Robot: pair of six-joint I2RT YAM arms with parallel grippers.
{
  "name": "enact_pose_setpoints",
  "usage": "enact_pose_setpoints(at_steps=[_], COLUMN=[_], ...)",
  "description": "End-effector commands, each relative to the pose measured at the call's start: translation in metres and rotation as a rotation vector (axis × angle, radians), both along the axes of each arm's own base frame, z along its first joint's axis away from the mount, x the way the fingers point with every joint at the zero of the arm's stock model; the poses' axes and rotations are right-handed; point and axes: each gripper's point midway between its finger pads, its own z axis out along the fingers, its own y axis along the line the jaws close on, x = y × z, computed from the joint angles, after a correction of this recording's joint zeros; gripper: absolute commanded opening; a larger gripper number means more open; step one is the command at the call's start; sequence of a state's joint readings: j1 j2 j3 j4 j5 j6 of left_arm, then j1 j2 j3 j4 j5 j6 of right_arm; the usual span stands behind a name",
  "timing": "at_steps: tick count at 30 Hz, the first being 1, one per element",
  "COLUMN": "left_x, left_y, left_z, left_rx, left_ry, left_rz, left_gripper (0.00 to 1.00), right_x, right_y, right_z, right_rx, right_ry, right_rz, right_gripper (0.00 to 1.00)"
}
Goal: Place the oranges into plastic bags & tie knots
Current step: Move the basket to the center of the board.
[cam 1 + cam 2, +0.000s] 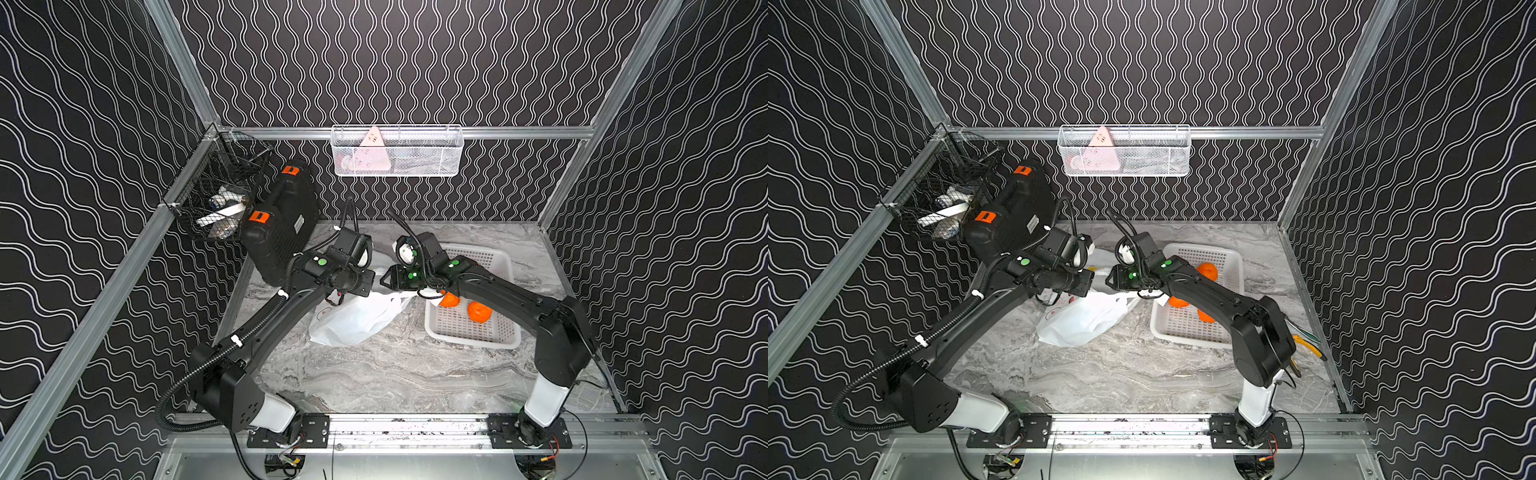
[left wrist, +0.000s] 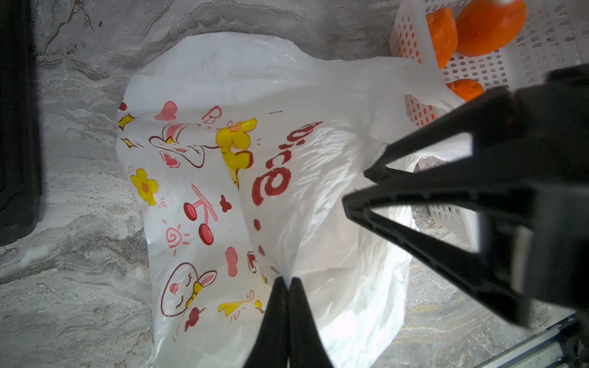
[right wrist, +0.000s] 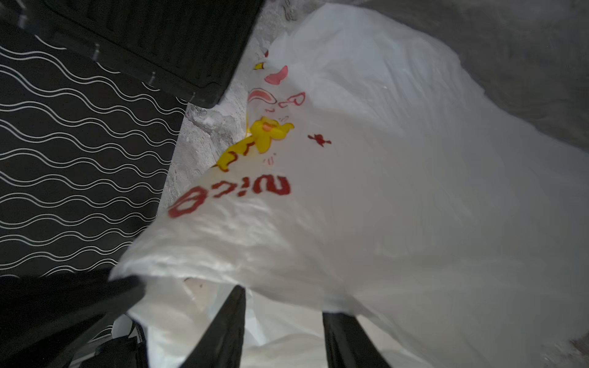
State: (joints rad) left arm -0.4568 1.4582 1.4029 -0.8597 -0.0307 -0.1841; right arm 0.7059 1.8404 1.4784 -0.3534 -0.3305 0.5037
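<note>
The white plastic bag [image 1: 357, 320] [image 1: 1079, 320], printed with yellow, pink and red cartoons, lies crumpled on the marble table left of the white basket. My left gripper [image 2: 288, 280] is shut on a raised fold of the bag [image 2: 287, 159]. My right gripper [image 3: 287, 302] [image 2: 355, 188] is open, its jaws apart with loose film of the bag [image 3: 382, 191] between and over them. Oranges [image 1: 479, 311] [image 1: 1208, 271] [image 2: 490, 25] lie in the basket, partly hidden under the right arm. Knots are not in view.
The white perforated basket [image 1: 498, 257] [image 1: 1233, 257] stands right of the bag. A black case [image 1: 282, 224] leans at the back left beside a black wire basket [image 1: 216, 195]. A white wire basket [image 1: 397, 151] hangs on the back wall. Yellow-handled pliers [image 1: 1308, 345] lie at the right edge.
</note>
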Motion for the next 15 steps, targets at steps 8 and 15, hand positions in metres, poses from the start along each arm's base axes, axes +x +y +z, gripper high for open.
enact_pose_setpoints(at_steps=[8, 15], left_x=[0.029, 0.045], left_y=[0.011, 0.026], left_z=[0.012, 0.013], left_rx=[0.051, 0.097], left_ry=[-0.071, -0.082], left_rz=[0.115, 0.235], left_gripper=[0.0, 0.0], right_x=[-0.075, -0.146], right_y=[0.004, -0.011], right_z=[-0.009, -0.039], right_rx=[0.045, 0.006], right_ry=[0.151, 0.25], right_rz=[0.225, 0.322], right_gripper=[0.4, 0.41])
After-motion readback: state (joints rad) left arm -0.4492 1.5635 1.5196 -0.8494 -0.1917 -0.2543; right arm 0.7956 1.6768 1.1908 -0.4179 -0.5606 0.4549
